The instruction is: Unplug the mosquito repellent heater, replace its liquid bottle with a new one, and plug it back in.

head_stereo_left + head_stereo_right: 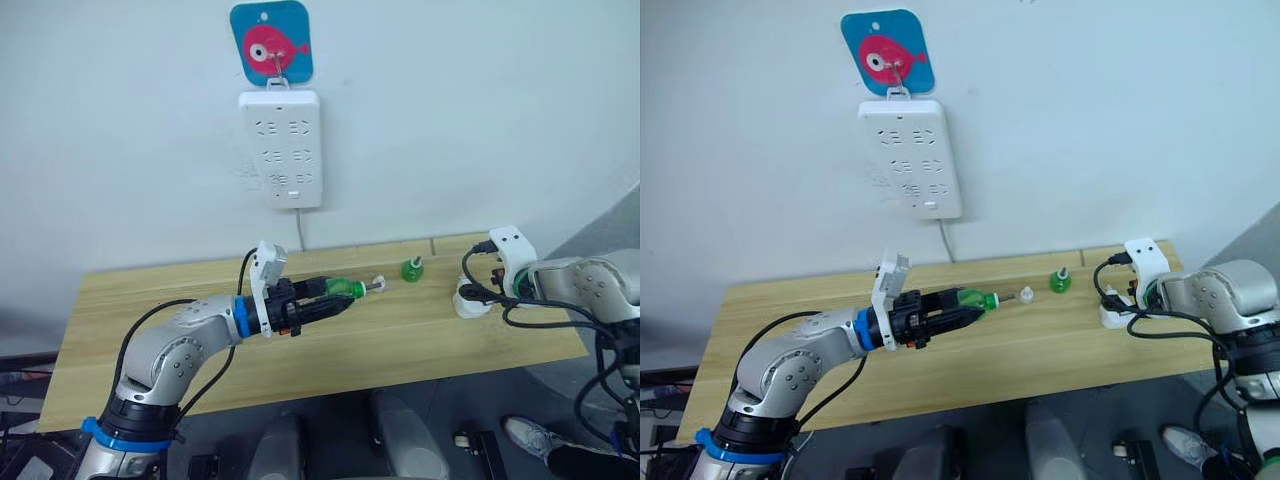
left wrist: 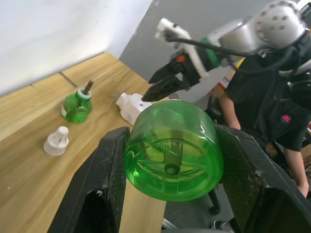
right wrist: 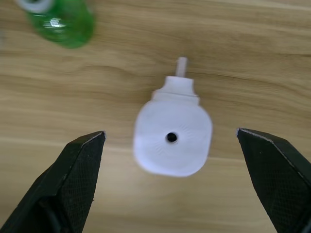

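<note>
Left gripper clamping a green liquid bottle between both black fingers, holding it level above the middle of the wooden table, bottle neck pointing toward the robot's right. Small white cap lying on the table just past the held bottle's tip. Second green bottle standing upright near the table's far edge, dark wick sticking out of its top, apart from the cap.

Mosquito repellent heater lying on the table near its right end, unplugged, small round hole facing up, one short stub projecting from its end. Right gripper hovering directly over the heater, fingers spread wide to either side of it, gripping nothing, not touching it.

White multi-socket strip hanging on the wall under a blue plaque with a red fish, cord trailing down behind the table. Person in dark clothes standing beyond the right arm.
</note>
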